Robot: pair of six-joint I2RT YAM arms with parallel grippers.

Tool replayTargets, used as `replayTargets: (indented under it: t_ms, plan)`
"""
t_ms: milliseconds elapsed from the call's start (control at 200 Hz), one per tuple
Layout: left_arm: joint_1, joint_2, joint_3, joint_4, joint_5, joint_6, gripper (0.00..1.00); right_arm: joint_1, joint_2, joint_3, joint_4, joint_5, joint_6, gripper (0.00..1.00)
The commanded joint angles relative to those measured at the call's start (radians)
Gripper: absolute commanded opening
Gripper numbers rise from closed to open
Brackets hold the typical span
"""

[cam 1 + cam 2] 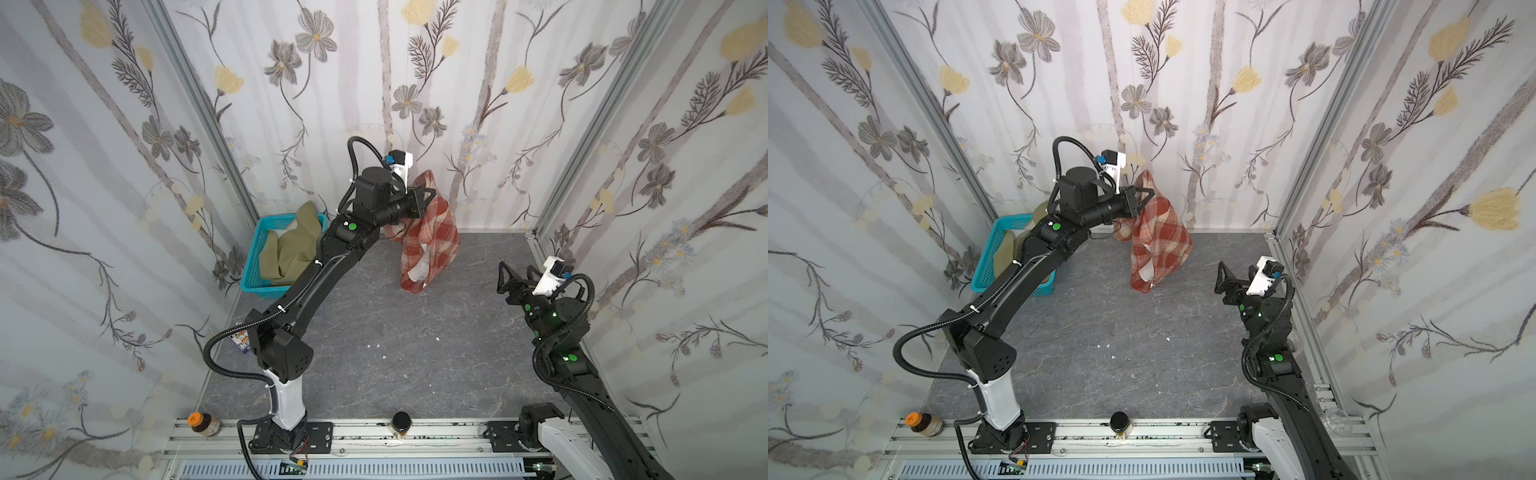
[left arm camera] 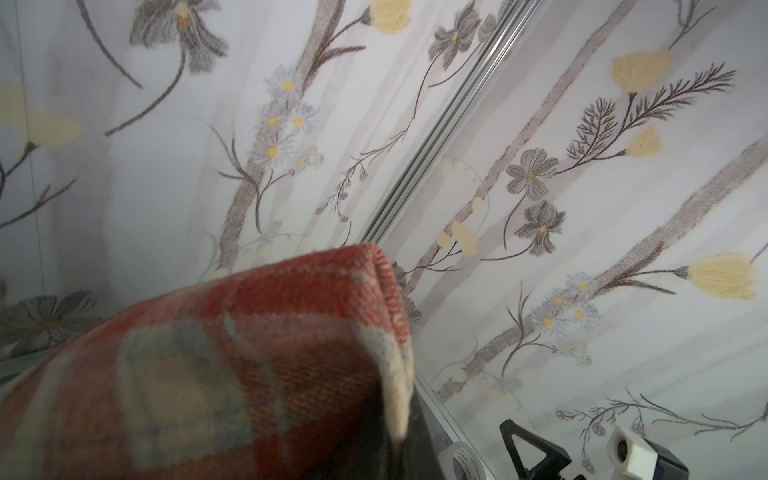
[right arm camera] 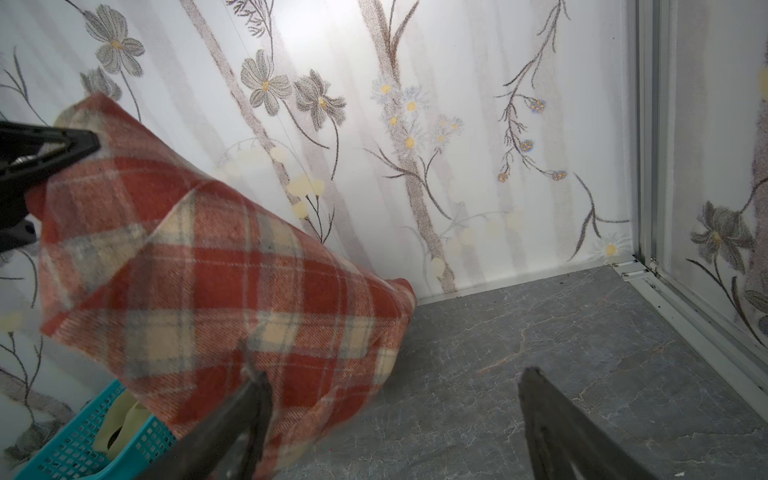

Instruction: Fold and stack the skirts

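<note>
Near edge of the table (image 1: pixel 374 374) first: bare grey stone with a few white specks, nothing to fold down here, only a dark-lidded jar (image 1: pixel 401 422) and an orange-capped bottle (image 1: pixel 203 424) parked on the rail in front. Out by the right edge, my right claw (image 1: pixel 515 268) hovers above the table, jaws spread wide and empty, pointed toward the far side. Further on, here's the action: my left claw (image 1: pixel 428 194) is clenched on the upper part of the plaid skirt (image 1: pixel 432 241), holding it aloft close to the far edge, near the middle. It hangs in a crumpled bunch with a flash of white lining low down; whether its bottom tip brushes the table I can't tell. Farthest off, in the far left corner, the turquoise basket (image 1: pixel 249 266) holds the olive skirt (image 1: pixel 291 249), heaped and untouched. I judge this the very start: one skirt is out and needs laying flat before any fold. The next move, as I read it, calls for my right claw to catch a free edge of the hanging cloth, so both claws can spread it and lower it onto the open middle of the table. Pinched at one point, it would likely bunch if simply dropped.
</note>
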Motion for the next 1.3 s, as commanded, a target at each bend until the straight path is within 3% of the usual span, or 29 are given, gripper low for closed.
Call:
replayTargets:
  t_ms: [0, 115, 255, 425, 570, 675, 884, 1299]
  plan:
    - [0.004, -0.183, -0.38, 0.265, -0.097, -0.079, 0.0, 0.0, 0.021, -0.017, 0.036, -0.019, 0.025, 0.91]
    - [0.017, -0.351, -0.772, 0.414, -0.195, -0.131, 0.01, 0.003, 0.059, -0.032, 0.059, -0.034, 0.04, 0.9]
    - [0.023, -0.507, -1.007, 0.378, -0.281, -0.154, 0.58, 0.016, 0.126, -0.024, 0.068, -0.045, 0.051, 0.89]
    - [0.045, -0.681, -1.099, 0.207, -0.384, -0.129, 0.77, 0.033, 0.272, 0.052, 0.037, -0.009, 0.032, 0.88]
    - [0.061, -0.693, -1.059, 0.076, -0.377, -0.097, 0.78, 0.043, 0.435, 0.162, -0.027, 0.037, 0.035, 0.83]
    - [0.06, -0.639, -1.039, 0.075, -0.344, -0.123, 0.76, 0.057, 0.563, 0.255, -0.068, 0.055, 0.048, 0.71]
    - [0.02, -0.45, -1.016, 0.095, -0.293, -0.171, 0.61, 0.124, 0.822, 0.393, -0.182, 0.036, 0.115, 0.18]
    - [0.002, -0.314, -1.06, 0.132, -0.306, -0.204, 0.55, 0.253, 0.989, 0.369, -0.192, 0.071, 0.249, 0.11]
